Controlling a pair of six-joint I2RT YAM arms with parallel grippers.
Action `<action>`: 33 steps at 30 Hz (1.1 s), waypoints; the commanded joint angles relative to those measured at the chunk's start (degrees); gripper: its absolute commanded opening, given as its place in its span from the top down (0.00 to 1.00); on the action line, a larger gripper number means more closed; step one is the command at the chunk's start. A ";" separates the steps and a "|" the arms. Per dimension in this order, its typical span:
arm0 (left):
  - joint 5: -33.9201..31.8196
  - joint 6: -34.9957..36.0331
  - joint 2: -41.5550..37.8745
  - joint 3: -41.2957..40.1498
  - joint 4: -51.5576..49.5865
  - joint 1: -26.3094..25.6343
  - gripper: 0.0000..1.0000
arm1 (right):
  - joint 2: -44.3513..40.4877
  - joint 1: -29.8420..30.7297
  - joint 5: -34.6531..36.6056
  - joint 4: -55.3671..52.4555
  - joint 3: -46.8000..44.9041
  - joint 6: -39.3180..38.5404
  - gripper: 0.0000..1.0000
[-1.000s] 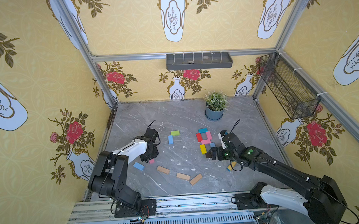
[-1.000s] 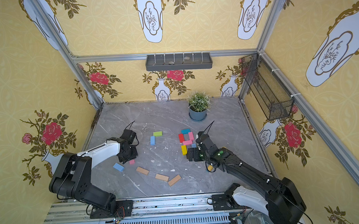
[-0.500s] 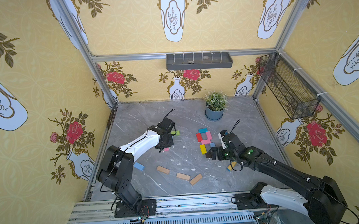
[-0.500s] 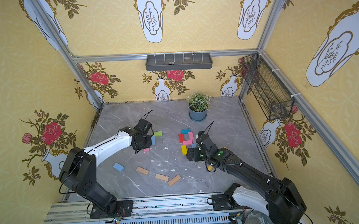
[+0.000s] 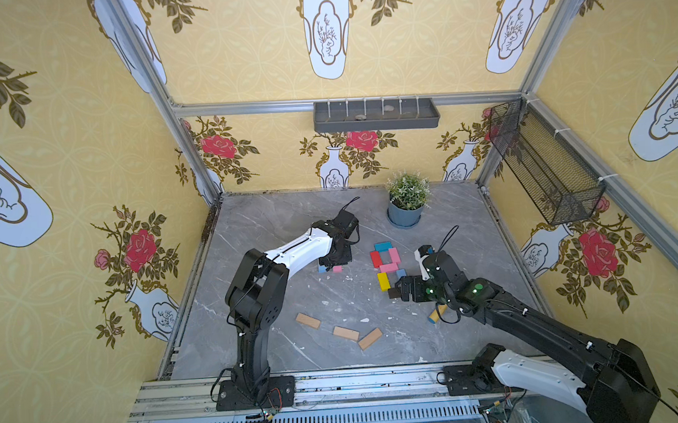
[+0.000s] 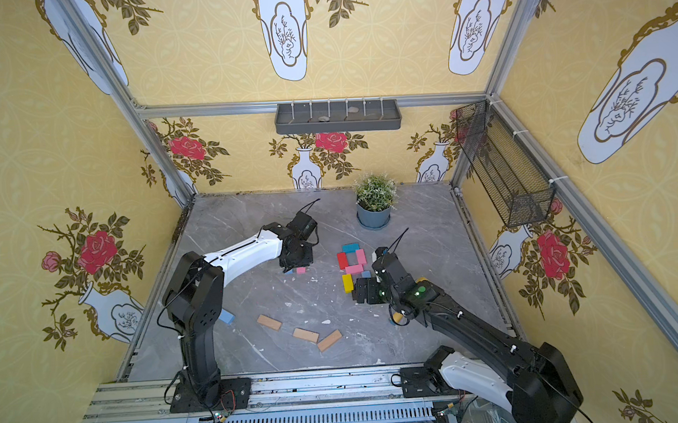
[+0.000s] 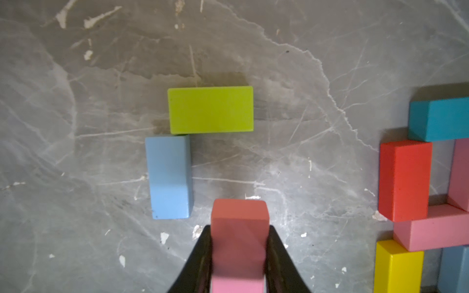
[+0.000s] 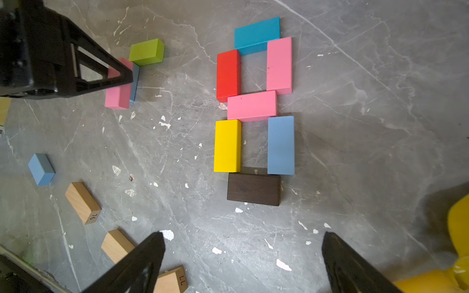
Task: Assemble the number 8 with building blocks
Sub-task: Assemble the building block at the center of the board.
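Over the grey table the left arm stretches long and low (the right gripper hangs gaping above the finished number 8). The left gripper is clamped on a pink block, which lies lengthwise parallel to the light blue block just beside it. The green block lies crosswise beyond, and its free end is probably the spot to meet.

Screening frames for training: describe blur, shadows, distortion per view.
Left wrist: held pink block blurs near the lens; the green block casts a soft shadow. Right wrist: right end effector fingers soft, the number 8 sharp. Both top views: even light, posts splay outward.
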 commanded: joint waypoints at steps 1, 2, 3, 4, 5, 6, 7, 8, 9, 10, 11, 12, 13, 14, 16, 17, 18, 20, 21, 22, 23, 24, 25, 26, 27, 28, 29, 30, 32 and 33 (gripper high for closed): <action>0.77 0.45 2.59 1.67 -1.58 -0.23 0.81 | -0.37 0.02 0.91 0.29 0.11 0.54 0.01; 0.81 0.45 3.18 2.12 -1.58 -0.28 0.81 | -0.38 0.00 0.92 0.34 0.11 0.58 0.01; 0.97 0.45 3.69 2.40 -1.63 -0.28 0.81 | -0.30 0.05 1.02 0.35 0.16 0.49 0.01; 1.05 0.37 4.20 2.76 -1.57 -0.28 0.80 | -0.32 0.06 0.92 0.37 0.12 0.51 0.01; 1.06 0.36 4.60 2.99 -1.70 -0.36 0.80 | -0.23 0.00 1.00 0.39 0.15 0.44 0.01; 1.14 0.36 4.89 3.15 -1.66 -0.36 0.80 | -0.13 -0.01 0.97 0.42 0.11 0.37 0.01; 1.12 0.36 5.22 3.40 -1.74 -0.36 0.79 | -0.09 -0.01 0.99 0.40 0.12 0.34 0.01; 1.06 0.36 5.52 3.54 -1.79 -0.39 0.79 | -0.03 0.07 1.01 0.48 0.14 0.29 0.01; 1.02 0.28 5.84 3.73 -1.90 -0.36 0.79 | 0.05 -0.01 1.03 0.48 0.03 0.29 0.01; 0.91 0.21 6.09 3.78 -1.93 -0.36 0.78 | 0.05 0.06 0.97 0.52 0.03 0.23 0.01; 0.90 0.18 6.31 3.96 -1.95 -0.36 0.78 | 0.05 0.05 0.88 0.58 0.03 0.19 0.01; 0.94 0.10 6.61 4.11 -2.05 -0.36 0.77 | 0.01 0.05 0.89 0.67 0.03 0.24 0.01; 1.05 -0.01 6.93 4.28 -2.07 -0.36 0.76 | 0.03 0.07 0.92 0.64 0.03 0.23 0.01; 1.06 -0.07 7.19 4.38 -2.02 -0.36 0.76 | 0.06 0.04 0.89 0.58 0.03 0.24 0.01; 0.97 -0.31 7.71 4.69 -2.27 -0.35 0.75 | -0.03 0.07 0.93 0.55 -0.06 0.14 0.01; 0.97 -0.34 7.95 4.85 -2.27 -0.36 0.75 | -0.03 0.01 0.95 0.55 -0.06 0.16 0.01; 0.94 -0.43 8.16 4.90 -2.28 -0.36 0.75 | -0.12 0.01 0.92 0.51 -0.07 0.16 0.01; 0.80 -0.61 8.59 5.23 -2.30 -0.34 0.75 | -0.21 0.05 0.92 0.47 -0.04 -0.01 0.01; 0.76 -0.73 8.70 5.36 -2.47 -0.36 0.74 | -0.21 0.07 0.87 0.50 -0.11 -0.01 0.01; 0.63 -0.87 8.87 5.55 -2.61 -0.36 0.74 | -0.29 -0.01 1.00 0.49 -0.10 0.04 0.01; 0.43 -0.95 8.96 5.66 -2.60 -0.35 0.74 | -0.30 0.05 1.04 0.45 -0.12 -0.01 0.01; 0.33 -0.96 9.09 5.64 -2.65 -0.34 0.73 | -0.37 0.00 0.91 0.46 -0.10 0.00 0.01; 0.36 -0.96 9.20 5.76 -2.70 -0.36 0.72 | -0.38 -0.01 0.92 0.44 -0.19 -0.01 0.01; 0.17 -1.09 9.31 5.88 -2.73 -0.31 0.72 | -0.42 0.03 0.92 0.37 -0.17 0.00 0.01; 0.03 -1.13 9.42 5.90 -2.73 -0.30 0.72 | -0.45 0.07 0.95 0.35 -0.30 0.03 0.01; 0.01 -1.14 9.56 5.94 -2.72 -0.28 0.72 | -0.54 0.01 0.96 0.39 -0.39 0.03 0.01; -0.12 -1.22 9.70 5.98 -2.88 -0.28 0.72 | -0.65 0.00 0.96 0.37 -0.41 0.08 0.01; -0.28 -1.22 9.83 6.09 -2.89 -0.28 0.72 | -0.71 0.01 1.00 0.39 -0.48 0.14 0.01; -0.51 -1.29 10.09 6.24 -3.04 -0.28 0.71 | -0.82 0.01 0.98 0.41 -0.45 0.16 0.01; -0.60 -1.30 10.19 6.32 -3.03 -0.28 0.71 | -0.91 0.02 1.00 0.36 -0.57 0.16 0.01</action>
